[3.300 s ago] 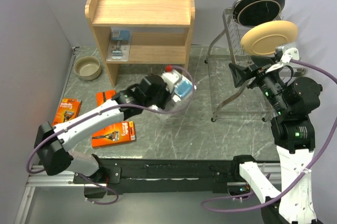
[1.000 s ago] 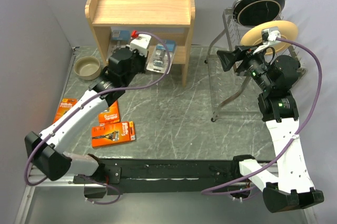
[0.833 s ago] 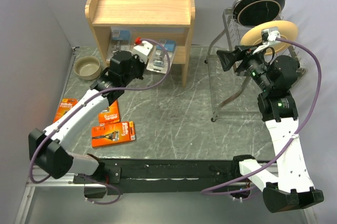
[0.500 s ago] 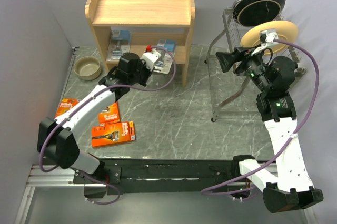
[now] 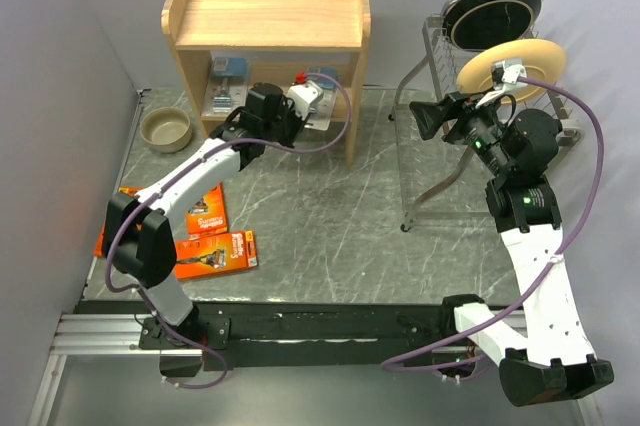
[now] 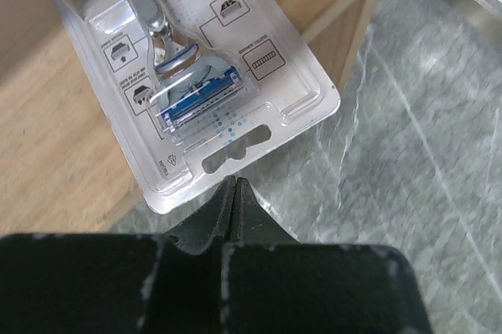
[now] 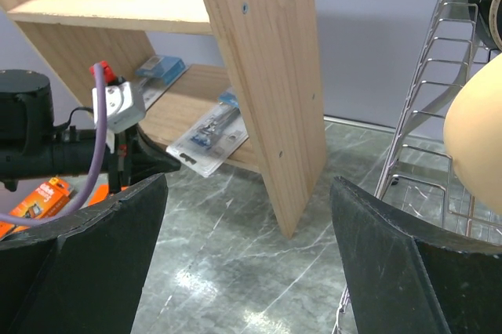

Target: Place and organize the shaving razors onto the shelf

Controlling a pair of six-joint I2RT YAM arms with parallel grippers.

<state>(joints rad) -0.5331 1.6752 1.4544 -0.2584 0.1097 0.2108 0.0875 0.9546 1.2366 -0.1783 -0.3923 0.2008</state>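
Where left end effector (image 6: 233,186), pressed together, meets blister razor pack (image 6: 204,75) on shelf (image 5: 265,16), right end effector (image 7: 247,220) spread, dish rack (image 5: 428,46) beside, orange packs (image 5: 215,254) with illegible print

- The table (image 5: 330,216) has a dark grey-green stone-look top with pale veins and a soft sheen.
- Plain lavender-grey walls (image 5: 60,66) close in the table's left, far and right sides.
- A wire dish rack (image 5: 436,56) stands at the table's far right, holding a black plate (image 5: 492,14) and a cream plate (image 5: 535,61) on edge.
- A small beige bowl (image 5: 166,129) sits at the table's far left.
- A black rail (image 5: 330,321) runs along the table's near edge.
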